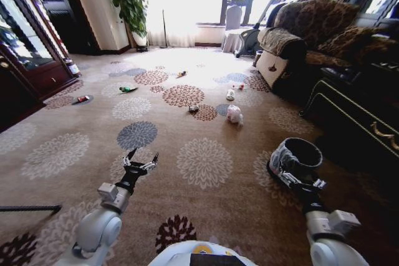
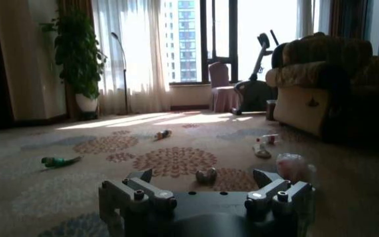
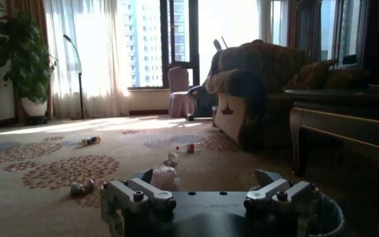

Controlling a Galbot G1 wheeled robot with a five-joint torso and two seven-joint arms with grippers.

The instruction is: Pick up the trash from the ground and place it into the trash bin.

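From my remote seat I see small litter, including a white plastic wad (image 1: 234, 114), scattered well ahead across the patterned carpet (image 1: 206, 163), so I judge both arms wait raised: left gripper (image 1: 141, 161) jaws spread, empty; right gripper (image 1: 303, 180), jaws spread, beside the bag-lined round bin (image 1: 298, 156).

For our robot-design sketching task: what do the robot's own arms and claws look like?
Both arms are smooth, rounded white-grey shells ending in boxy grey wrist blocks. The left claw and right claw are black bodies with silver-grey metal fingers fastened by visible bolts; faint lettering marks the body.
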